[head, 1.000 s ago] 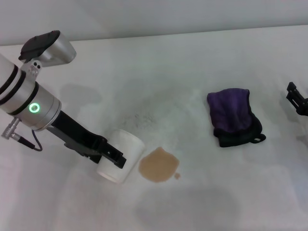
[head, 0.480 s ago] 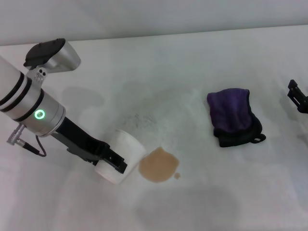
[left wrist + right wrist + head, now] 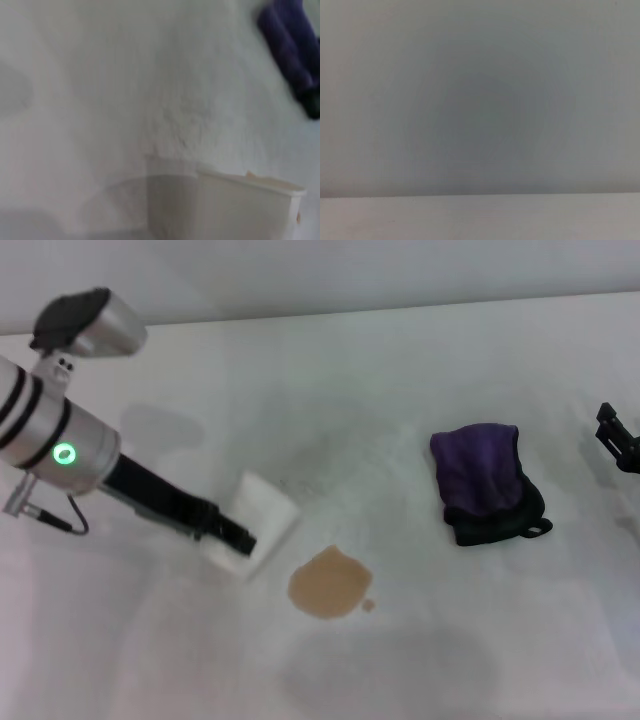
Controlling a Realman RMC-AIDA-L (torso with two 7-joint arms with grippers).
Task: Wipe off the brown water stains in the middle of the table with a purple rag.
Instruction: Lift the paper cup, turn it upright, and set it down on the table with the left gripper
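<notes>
Wiping not yet begun: brown water stains [image 3: 331, 584] sit mid-table [image 3: 420, 370], w/ purple rag [image 3: 483, 483] untouched toward right edge. Left tool [image 3: 232, 539] clenched on white cup [image 3: 262, 517] beside the stain; right tool [image 3: 617, 438] at far right edge, state can't tell.

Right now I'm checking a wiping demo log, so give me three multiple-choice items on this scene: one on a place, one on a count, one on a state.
1. Where does the purple rag lie?
A. On the puddle
B. On the table, apart from the brown water stains, toward the robot's right
C. In the cup

2. How many droplets sit beside the main puddle?
A. One
B. Three
C. None

3. The left end effector is
A. holding the rag
B. holding the white cup
C. empty

Key: B, the rag lies clear of the puddle; A, one speck beside it; B, the fingers grip the cup.
</notes>
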